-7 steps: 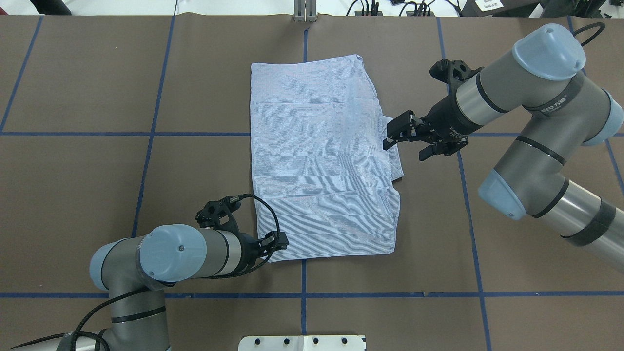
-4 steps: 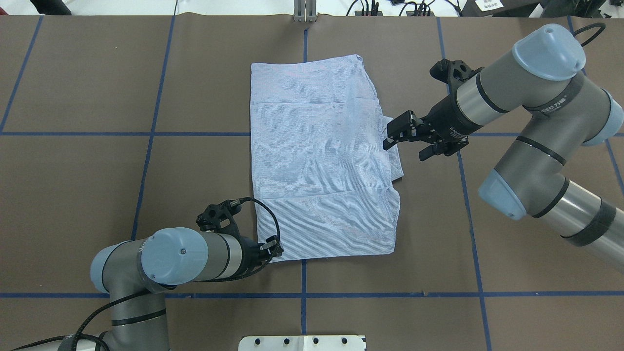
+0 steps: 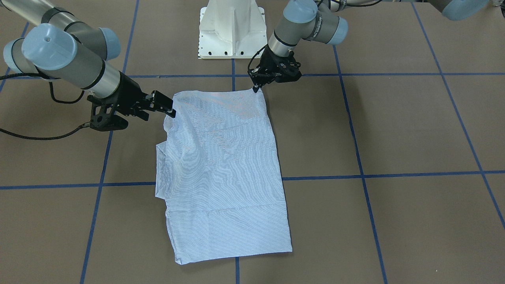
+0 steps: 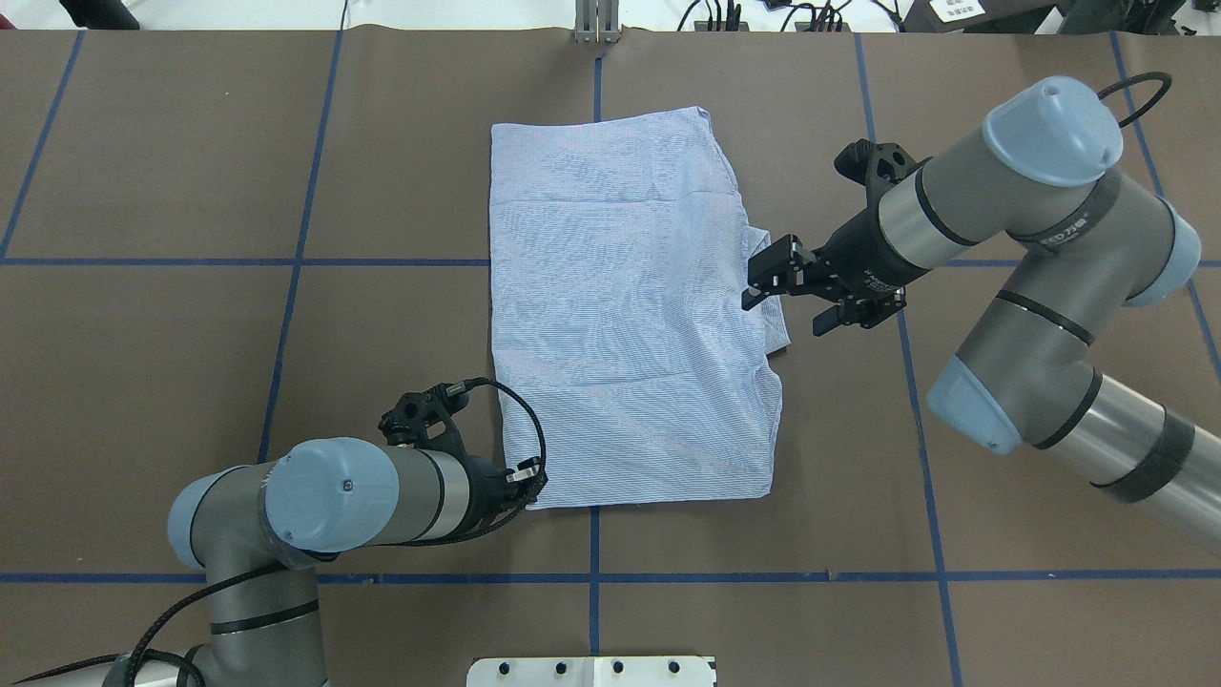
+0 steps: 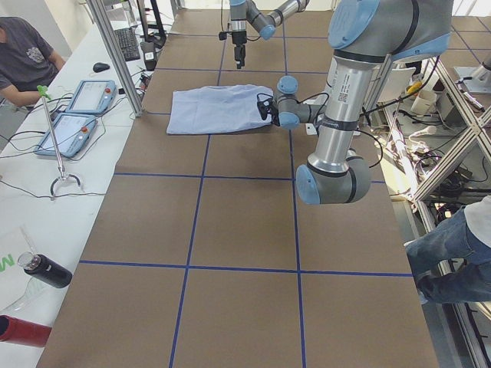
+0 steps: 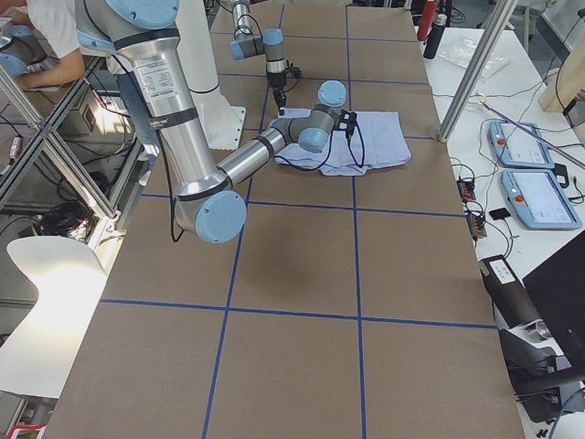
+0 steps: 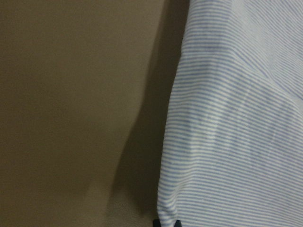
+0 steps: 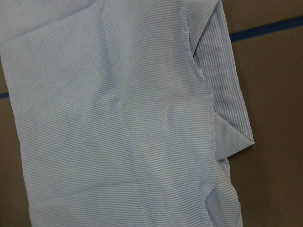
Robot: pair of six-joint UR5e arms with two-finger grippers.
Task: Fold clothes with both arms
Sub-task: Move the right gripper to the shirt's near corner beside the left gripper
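The clothes are one light blue striped shirt [image 4: 630,315], folded into a rectangle and lying flat mid-table [image 3: 225,169]. My left gripper [image 4: 532,482] is at the shirt's near left corner. Its fingers meet in a point on that corner [image 3: 256,88], shut on it. In the left wrist view the striped edge [image 7: 227,142] runs down to the dark fingertips [image 7: 165,222]. My right gripper [image 4: 777,307] stands open at the shirt's right edge, beside a folded-under flap [image 8: 227,94]. In the front view the right gripper [image 3: 159,115] hovers over the cloth's edge.
The white pedestal base [image 4: 591,671] sits at the near edge of the brown table [image 4: 191,191], which is marked with blue tape lines. A side bench holds two tablets [image 5: 77,115] and a person sits across the table from it. Bottles [image 5: 42,272] lie on it too.
My left gripper stayed at the shirt's corner and closed on it. My right arm shifted slightly left and nearer, bringing its gripper closer to the shirt's edge.
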